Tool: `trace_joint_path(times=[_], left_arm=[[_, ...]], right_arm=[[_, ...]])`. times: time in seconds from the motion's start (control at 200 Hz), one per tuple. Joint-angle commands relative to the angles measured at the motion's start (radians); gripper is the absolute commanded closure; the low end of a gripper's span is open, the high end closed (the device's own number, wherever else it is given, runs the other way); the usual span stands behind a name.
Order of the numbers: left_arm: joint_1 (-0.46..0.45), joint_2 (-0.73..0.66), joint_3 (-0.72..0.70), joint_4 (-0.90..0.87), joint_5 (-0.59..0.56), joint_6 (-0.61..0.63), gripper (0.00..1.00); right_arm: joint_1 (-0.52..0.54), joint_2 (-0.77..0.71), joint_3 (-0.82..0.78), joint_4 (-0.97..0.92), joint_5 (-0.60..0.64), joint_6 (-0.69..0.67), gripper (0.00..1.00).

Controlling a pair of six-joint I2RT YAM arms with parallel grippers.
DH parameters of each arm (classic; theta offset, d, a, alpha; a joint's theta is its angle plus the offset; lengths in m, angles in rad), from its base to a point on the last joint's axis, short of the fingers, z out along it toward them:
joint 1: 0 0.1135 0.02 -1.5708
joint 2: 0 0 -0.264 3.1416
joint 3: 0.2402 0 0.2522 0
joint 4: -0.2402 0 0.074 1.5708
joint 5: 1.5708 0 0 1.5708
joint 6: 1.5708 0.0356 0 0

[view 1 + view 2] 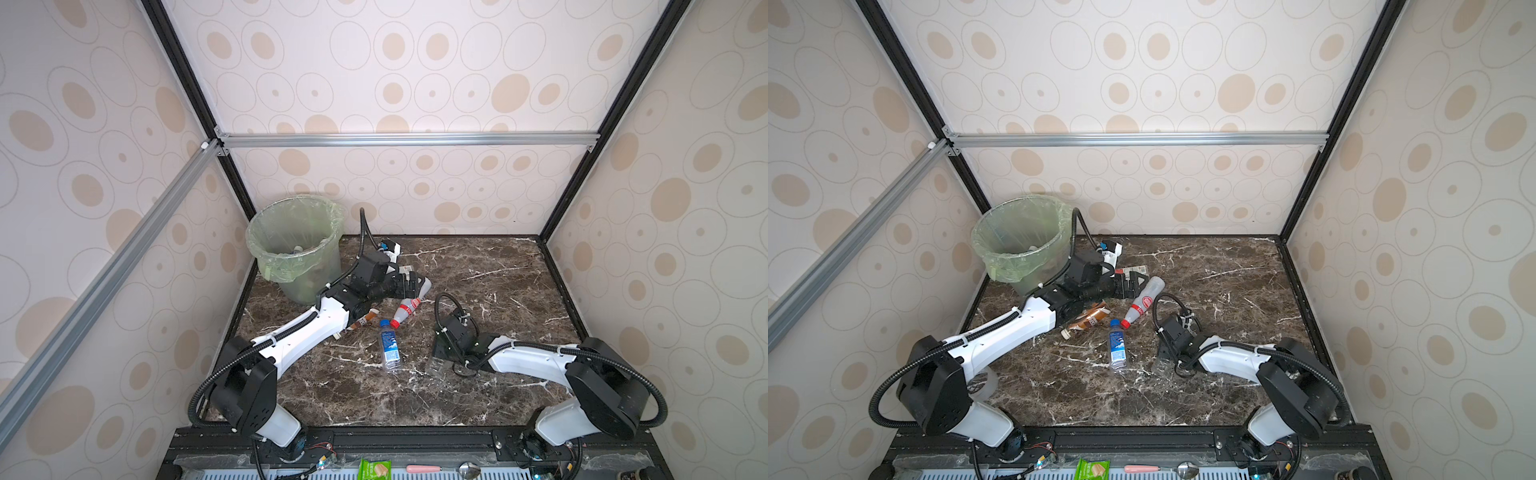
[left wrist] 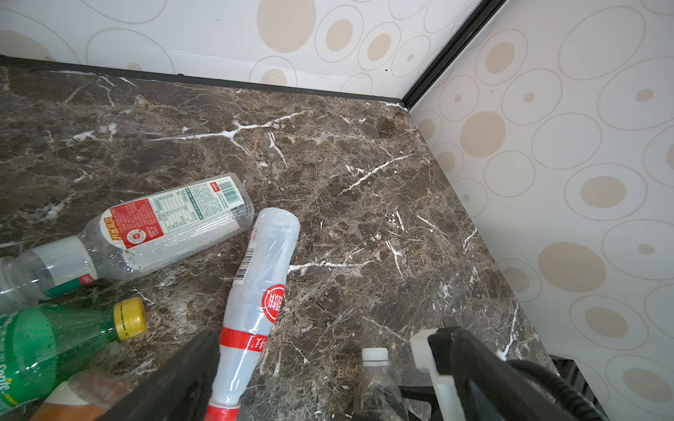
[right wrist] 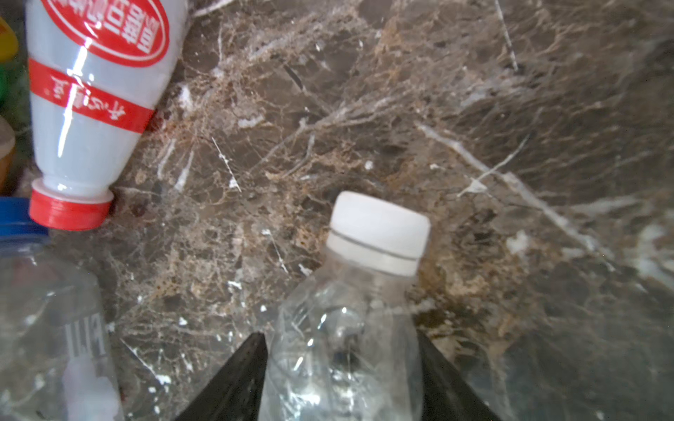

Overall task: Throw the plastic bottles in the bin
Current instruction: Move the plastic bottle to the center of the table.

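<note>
While the round, pale-green, bag-lined bin (image 1: 291,266) is standing far left, the right gripper (image 3: 339,339) is closing on a crumpled clear white-capped plastic bottle (image 3: 350,306) lying near right, likely for lifting, and the left gripper (image 2: 317,342) is hanging wide open, empty, over a red-banded white bottle (image 2: 255,291).

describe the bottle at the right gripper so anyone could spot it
On the dark marble tabletop, find the right gripper. Between its fingers lies a crumpled clear bottle. Unlike the blue-capped bottle and the red-capped bottle beside it, its cap is white.
</note>
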Motion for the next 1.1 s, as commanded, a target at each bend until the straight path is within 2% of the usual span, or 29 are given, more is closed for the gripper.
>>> trace_joint_path(times=[0.0, 0.13, 0.555, 0.905, 1.095], left_arm=[[-0.008, -0.015, 0.002, -0.008, -0.018, 0.005, 0.01], [-0.008, -0.019, 0.002, -0.015, -0.025, 0.008, 0.01], [-0.009, -0.020, 0.008, -0.037, -0.043, 0.019, 0.01], [-0.008, -0.002, 0.015, -0.039, -0.046, 0.025, 0.01], [-0.008, 0.004, 0.019, -0.037, -0.042, 0.024, 0.01]], right_arm=[[-0.045, 0.038, 0.045, 0.008, 0.014, -0.039, 0.44], [-0.113, 0.094, 0.102, 0.022, -0.023, -0.087, 0.49], [-0.263, 0.221, 0.295, -0.016, -0.103, -0.168, 0.50], [-0.278, 0.232, 0.268, 0.012, -0.182, -0.150, 0.40], [-0.277, 0.229, 0.235, 0.032, -0.207, -0.138, 0.41]])
